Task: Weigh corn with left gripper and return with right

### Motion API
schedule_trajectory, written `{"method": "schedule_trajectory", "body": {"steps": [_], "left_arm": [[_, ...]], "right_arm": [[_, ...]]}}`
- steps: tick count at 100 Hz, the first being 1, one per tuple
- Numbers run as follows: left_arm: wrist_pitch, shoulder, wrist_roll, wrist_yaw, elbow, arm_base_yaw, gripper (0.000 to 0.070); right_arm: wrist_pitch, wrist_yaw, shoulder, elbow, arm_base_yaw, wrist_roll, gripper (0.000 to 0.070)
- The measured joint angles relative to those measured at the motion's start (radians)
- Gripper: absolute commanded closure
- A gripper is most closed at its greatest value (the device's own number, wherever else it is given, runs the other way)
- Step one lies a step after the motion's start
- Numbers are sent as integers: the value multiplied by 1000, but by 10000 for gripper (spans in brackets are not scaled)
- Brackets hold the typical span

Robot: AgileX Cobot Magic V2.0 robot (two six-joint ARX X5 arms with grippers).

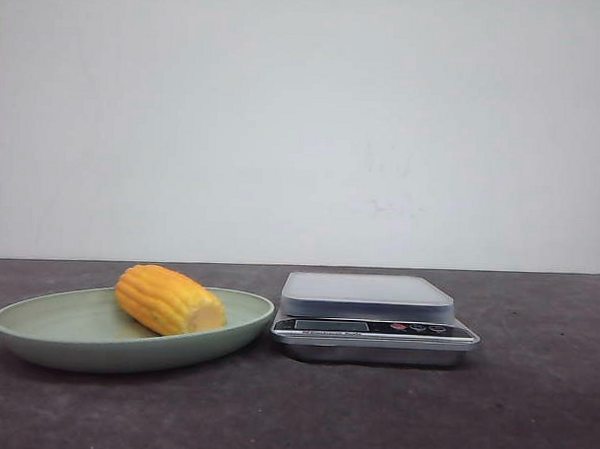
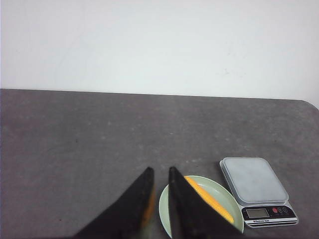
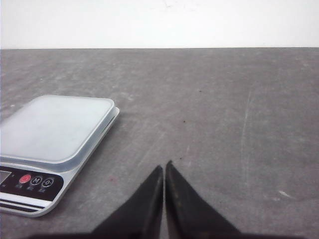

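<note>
We find the corn (image 1: 169, 299) lying on its side in the pale green plate (image 1: 40, 329), just left of the scale (image 1: 374, 321) — ribbed yellow kernels, paler cut end toward the scale. Our left gripper (image 2: 160, 174) hangs above the plate, fingers nearly together, empty. The right gripper (image 3: 164, 168) is pinched closed, seemingly on nothing, right of the scale.

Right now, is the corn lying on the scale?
No, the corn lies in the green plate, beside the scale, whose platform is bare.
</note>
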Motion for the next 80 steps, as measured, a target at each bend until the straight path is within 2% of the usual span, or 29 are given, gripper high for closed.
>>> {"method": "schedule_trajectory", "body": {"steps": [37,56,69,80], "left_arm": [[0,2,0,0,0,2,696],[0,2,2,0,0,45,696],[-3,2,29,-5,0,50,696],[67,-2,48,-28,-48,50,696]], "right_arm": [[0,0,0,0,0,0,700],[0,0,0,0,0,0,700],[0,0,0,0,0,0,700],[0,0,0,0,0,0,700]]}}
